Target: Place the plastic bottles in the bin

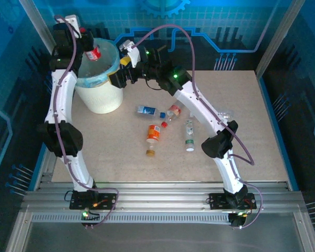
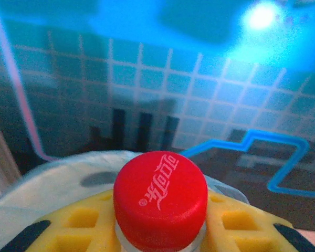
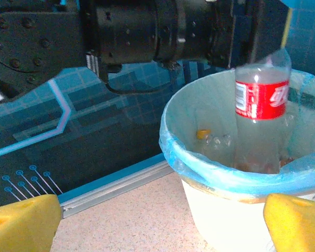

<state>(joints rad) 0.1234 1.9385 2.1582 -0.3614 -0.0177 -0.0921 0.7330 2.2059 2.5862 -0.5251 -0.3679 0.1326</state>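
The left claw (image 2: 160,231) is clamped on the neck of a red-labelled bottle (image 1: 93,53). In the left wrist view its yellow pads (image 2: 83,227) press in on either side, just under the red cap (image 2: 160,202). In the overhead view this bottle hangs at the upper left of the frame, over the mouth of the bin (image 1: 102,97). The right wrist view shows the clear body and red label hanging upright above the opening at the right of the frame. The bottle's base is level with the pale blue bag (image 3: 170,149) folded over the rim, and it is not resting on anything. A few small things lie in the bottom of the bin, too blurred to name.

The right claw (image 3: 157,220) stands wide apart, holding nothing. Its two yellow fingertips (image 3: 21,220) sit in the lower corners of its own view, facing the bin. From above it sits just beside the bin's right edge, near the top centre of the frame.

Five more bottles lie on the desk (image 1: 252,105), at the centre of the overhead frame, below and to the right of the bin:
- a blue-labelled bottle (image 1: 146,110)
- a clear bottle with a red cap (image 1: 171,112)
- an orange bottle (image 1: 153,133)
- a clear bottle with a green label (image 1: 189,134)
- a clear bottle partly behind the right arm

A small orange cap sits at the lower end of the orange bottle.
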